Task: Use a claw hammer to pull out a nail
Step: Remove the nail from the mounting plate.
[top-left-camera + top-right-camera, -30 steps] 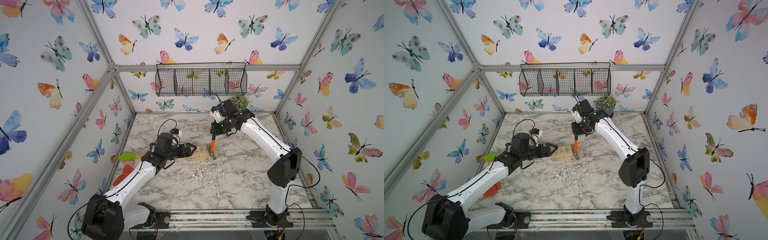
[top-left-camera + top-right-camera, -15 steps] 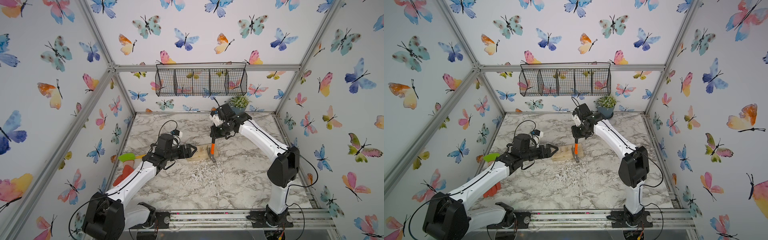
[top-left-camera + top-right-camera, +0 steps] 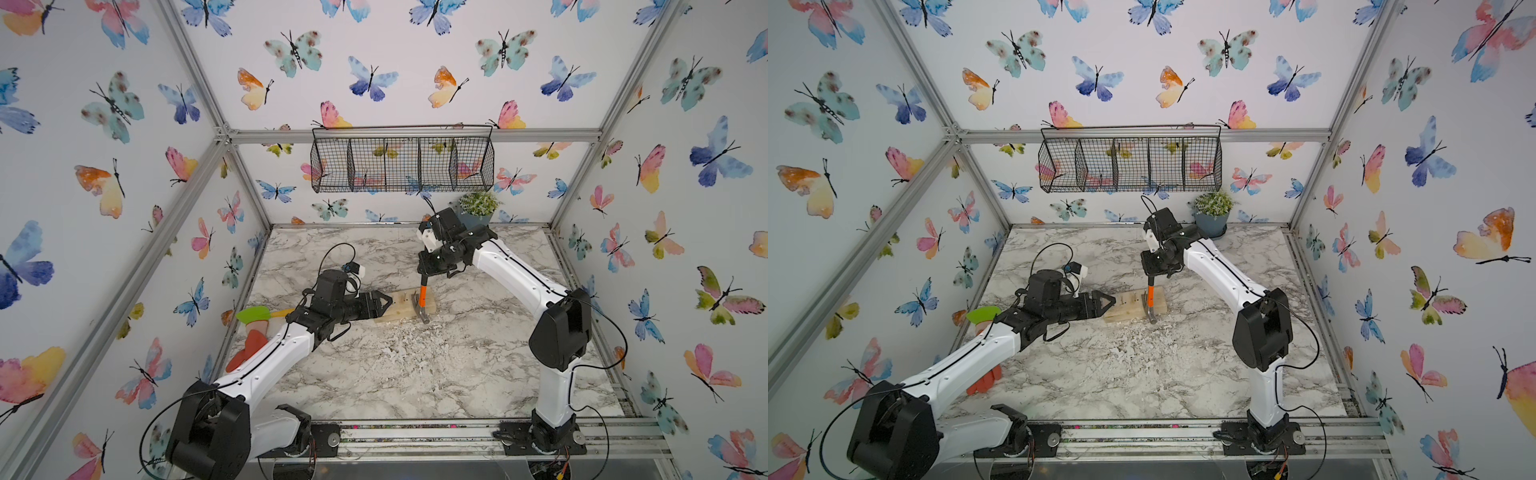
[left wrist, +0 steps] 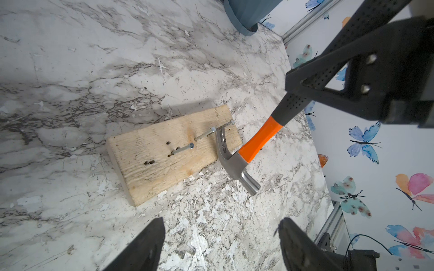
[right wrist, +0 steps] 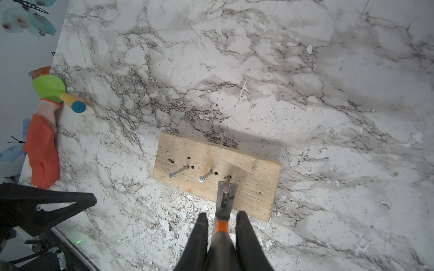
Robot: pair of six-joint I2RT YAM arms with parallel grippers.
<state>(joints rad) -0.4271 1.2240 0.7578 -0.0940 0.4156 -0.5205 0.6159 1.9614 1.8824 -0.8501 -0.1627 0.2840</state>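
A wooden board (image 3: pixel 399 309) (image 3: pixel 1125 307) lies mid-table with three nails standing in it. My right gripper (image 5: pixel 222 214) (image 3: pixel 424 278) is shut on the black handle of the claw hammer (image 3: pixel 422 299) (image 3: pixel 1150 301), which stands nearly upright over the board's right end. Its forked claw (image 5: pixel 225 197) lies on the board around the rightmost nail (image 5: pixel 226 190) (image 4: pixel 232 122). The silver head (image 4: pixel 234 164) hangs past the board's near edge. My left gripper (image 4: pixel 220 221) (image 3: pixel 388 300) hovers open just off the board's left end, holding nothing.
Two more nails (image 5: pixel 178 172) (image 5: pixel 205 176) lean out of the board beside several empty holes. A green scoop (image 3: pixel 257 313) and an orange glove (image 3: pixel 249 349) lie by the left wall. A potted plant (image 3: pixel 478 208) stands at the back and a wire basket (image 3: pixel 401 166) hangs above.
My right arm has come down and nearer with the hammer, setting the claw lower on the board. My left gripper has stayed by the board's left end.
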